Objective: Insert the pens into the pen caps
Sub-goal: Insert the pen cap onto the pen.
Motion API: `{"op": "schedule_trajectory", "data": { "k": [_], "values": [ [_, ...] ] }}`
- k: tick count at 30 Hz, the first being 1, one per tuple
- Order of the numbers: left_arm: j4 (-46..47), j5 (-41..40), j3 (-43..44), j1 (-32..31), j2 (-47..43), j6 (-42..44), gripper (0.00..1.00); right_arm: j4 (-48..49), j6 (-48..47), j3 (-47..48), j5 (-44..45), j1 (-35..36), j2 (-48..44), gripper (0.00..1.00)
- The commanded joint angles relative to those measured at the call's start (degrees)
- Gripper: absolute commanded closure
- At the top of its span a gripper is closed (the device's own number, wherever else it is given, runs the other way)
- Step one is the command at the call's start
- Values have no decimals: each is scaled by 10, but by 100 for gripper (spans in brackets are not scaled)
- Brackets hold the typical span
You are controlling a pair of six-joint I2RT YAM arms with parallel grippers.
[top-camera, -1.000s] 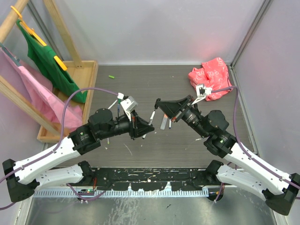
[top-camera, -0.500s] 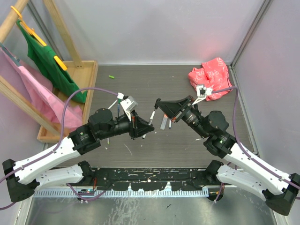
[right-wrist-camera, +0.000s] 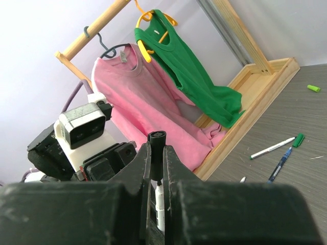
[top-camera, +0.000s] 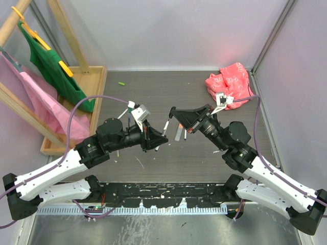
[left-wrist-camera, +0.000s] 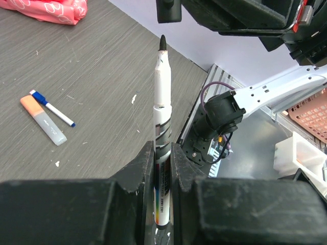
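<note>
The left gripper [left-wrist-camera: 162,153] is clenched on the lower barrel of a white marker pen [left-wrist-camera: 162,87]. The pen's bare black tip points at the black cap [right-wrist-camera: 156,139], which the right gripper [right-wrist-camera: 156,153] pinches tight. Pen and cap hang above the desk [left-wrist-camera: 92,76], the tip just short of the cap and not yet in. To seat it well, line the barrel up with the cap's bore, then push straight. A tilted entry would likely jam, or lever the cap out of its grip.
</note>
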Motion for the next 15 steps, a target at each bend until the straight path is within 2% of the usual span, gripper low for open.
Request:
{"op": "schedule_trajectory", "data": {
  "k": [1,15],
  "values": [
    [29,3,3,1,-13,3,100,42,8,-1,1,0,-13,100],
    [31,1,1,2,-17,5,100,34,16,-8,-12,-1,1,100]
  ]
}}
